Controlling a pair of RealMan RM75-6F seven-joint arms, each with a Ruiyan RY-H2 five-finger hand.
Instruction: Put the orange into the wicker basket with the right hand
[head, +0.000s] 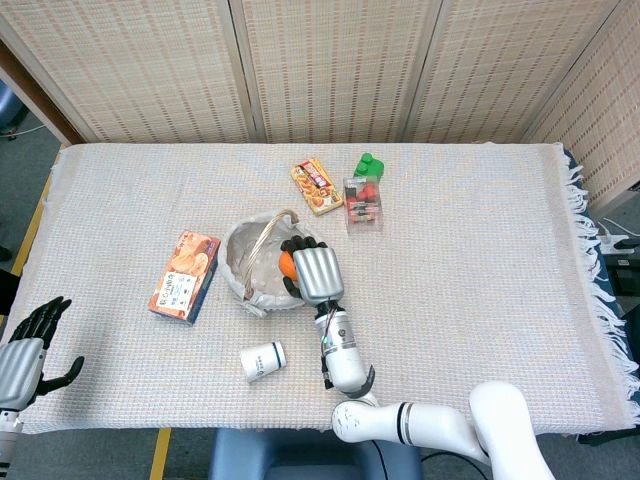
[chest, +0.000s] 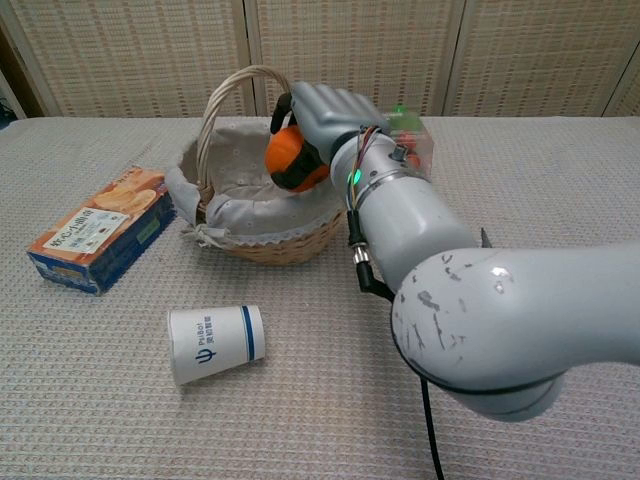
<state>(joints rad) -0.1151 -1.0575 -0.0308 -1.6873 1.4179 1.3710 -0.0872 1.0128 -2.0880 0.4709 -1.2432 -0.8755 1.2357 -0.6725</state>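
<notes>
My right hand (head: 311, 273) (chest: 322, 122) grips the orange (head: 287, 264) (chest: 290, 157) and holds it over the inside of the wicker basket (head: 247, 262) (chest: 240, 215), just above the right part of its white cloth lining. The basket stands at the table's middle left, its handle (chest: 236, 90) upright. In the chest view my right forearm covers the basket's right rim. My left hand (head: 22, 352) hangs off the table's front left corner, fingers spread, holding nothing.
A biscuit box (head: 185, 277) (chest: 98, 228) lies left of the basket. A paper cup (head: 264, 360) (chest: 215, 342) lies on its side in front of it. Behind the basket are a snack packet (head: 317, 186), a clear box (head: 362, 203) and a green bottle (head: 368, 164).
</notes>
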